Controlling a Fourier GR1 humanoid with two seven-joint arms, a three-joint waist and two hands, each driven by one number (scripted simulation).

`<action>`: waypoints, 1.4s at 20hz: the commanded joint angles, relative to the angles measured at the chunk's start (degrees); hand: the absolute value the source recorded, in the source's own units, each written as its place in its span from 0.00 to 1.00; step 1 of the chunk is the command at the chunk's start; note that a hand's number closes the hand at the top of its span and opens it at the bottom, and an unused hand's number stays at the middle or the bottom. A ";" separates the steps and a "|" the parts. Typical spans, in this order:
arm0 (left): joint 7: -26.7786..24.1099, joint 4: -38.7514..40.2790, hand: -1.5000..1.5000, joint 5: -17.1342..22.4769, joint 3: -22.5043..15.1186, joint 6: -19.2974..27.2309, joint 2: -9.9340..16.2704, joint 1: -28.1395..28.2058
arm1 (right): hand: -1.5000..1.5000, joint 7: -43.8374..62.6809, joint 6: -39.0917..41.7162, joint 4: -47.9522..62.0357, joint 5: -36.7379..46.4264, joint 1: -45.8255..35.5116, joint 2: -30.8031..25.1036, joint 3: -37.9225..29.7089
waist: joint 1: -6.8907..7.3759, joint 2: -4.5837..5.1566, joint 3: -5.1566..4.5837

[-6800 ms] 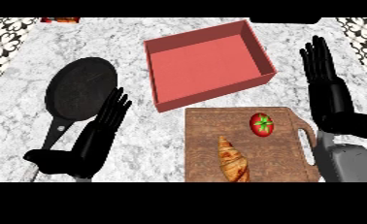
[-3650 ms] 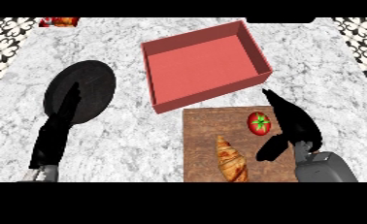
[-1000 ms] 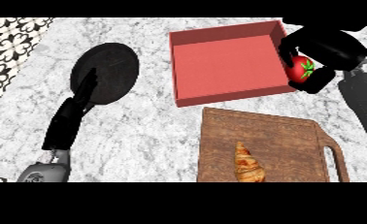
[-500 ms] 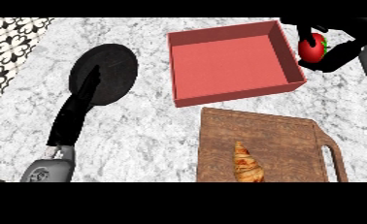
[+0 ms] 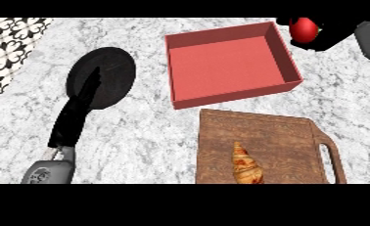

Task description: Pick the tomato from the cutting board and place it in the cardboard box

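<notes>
Since the frame half a second ago the tomato (image 5: 304, 28) has been carried a little further toward the top edge of the view, and the red box looks about the same size and in about the same place. The tomato is held in the right hand (image 5: 327, 38), whose black fingers curl round it at the far right edge, above the tabletop (image 5: 145, 122) just outside the box's far right corner. The cardboard box (image 5: 230, 67), a red open tray, lies to the left of and slightly nearer than the held tomato, so the coming move is likely a short shift leftward over the right wall before letting go. The right hand is plainly the nearer one to the box. The cutting board (image 5: 274, 146) sits near, below the box, now bearing only a croissant (image 5: 246, 164). The left hand (image 5: 81, 107) lies flat with straight fingers over a black round pan (image 5: 108, 76) at the left, holding nothing.
</notes>
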 commanded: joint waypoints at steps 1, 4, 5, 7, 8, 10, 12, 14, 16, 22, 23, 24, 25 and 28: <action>-0.40 1.37 0.50 -0.61 0.39 0.96 -0.27 -0.87 | 1.00 -9.42 9.93 4.94 -0.97 -4.21 1.75 2.56 | -1.01 -0.15 -0.08; 0.43 0.41 0.50 -0.89 -0.11 1.26 -0.73 0.39 | 1.00 -6.09 10.43 7.30 -0.85 -9.39 3.68 4.66 | -0.58 -0.50 -0.13; -1.65 0.80 0.50 0.36 1.41 0.25 0.62 1.91 | 1.00 -6.21 7.93 7.98 -0.47 -8.16 6.67 5.87 | -0.96 -0.65 -0.15; 0.18 0.06 0.50 -0.95 0.03 1.79 -1.07 0.66 | 1.00 -6.24 7.16 9.77 0.82 -9.91 8.00 8.00 | -1.29 -0.61 -0.12; -1.09 0.32 0.50 -0.21 1.55 0.94 0.62 1.57 | 1.00 -5.46 7.80 10.37 0.64 -11.57 8.69 8.35 | -1.66 -0.87 -0.16; -1.00 2.06 0.50 0.12 1.09 0.59 -0.24 0.72 | 1.00 -4.65 5.63 12.41 2.16 -12.24 11.79 10.63 | -1.94 -0.57 -0.19; 0.04 0.70 0.50 -0.07 1.30 0.95 -0.08 1.20 | 1.00 -5.30 3.00 14.27 3.12 -11.70 14.57 12.01 | -2.60 -0.92 -0.14; -0.63 1.59 0.50 0.41 2.29 0.55 0.65 1.21 | 1.00 -4.73 4.57 15.69 3.55 -13.54 15.69 13.25 | -3.20 -1.07 -0.18; -1.69 1.37 0.50 -0.63 1.04 1.19 -0.28 3.01 | 1.00 -5.31 1.10 17.94 5.53 -13.72 17.47 14.81 | -3.12 -1.01 -0.17; 0.35 -2.21 0.50 1.18 3.10 0.16 1.30 3.94 | 0.00 0.32 -3.23 25.78 8.00 -13.58 25.43 16.66 | -3.34 -1.42 -0.13; 0.55 -0.26 0.50 0.25 2.48 0.86 0.49 1.78 | 0.00 -2.79 -1.58 27.39 7.97 -14.62 23.72 16.27 | -3.82 -1.21 -0.14; -0.92 -0.81 0.50 -0.32 1.66 1.19 -0.02 3.81 | 0.00 1.21 -3.82 28.40 7.89 -15.92 27.80 16.01 | -3.07 -1.12 -0.15; 0.20 -1.48 0.50 -1.26 1.01 2.04 -0.58 1.72 | 0.00 -2.51 -4.25 29.66 7.93 -14.85 26.10 15.63 | -3.53 -1.04 -0.12; -1.95 1.80 0.50 -1.27 1.42 1.84 -0.61 2.85 | 0.00 -0.12 -3.75 30.53 7.16 -16.97 30.81 14.58 | -4.23 -1.25 -0.17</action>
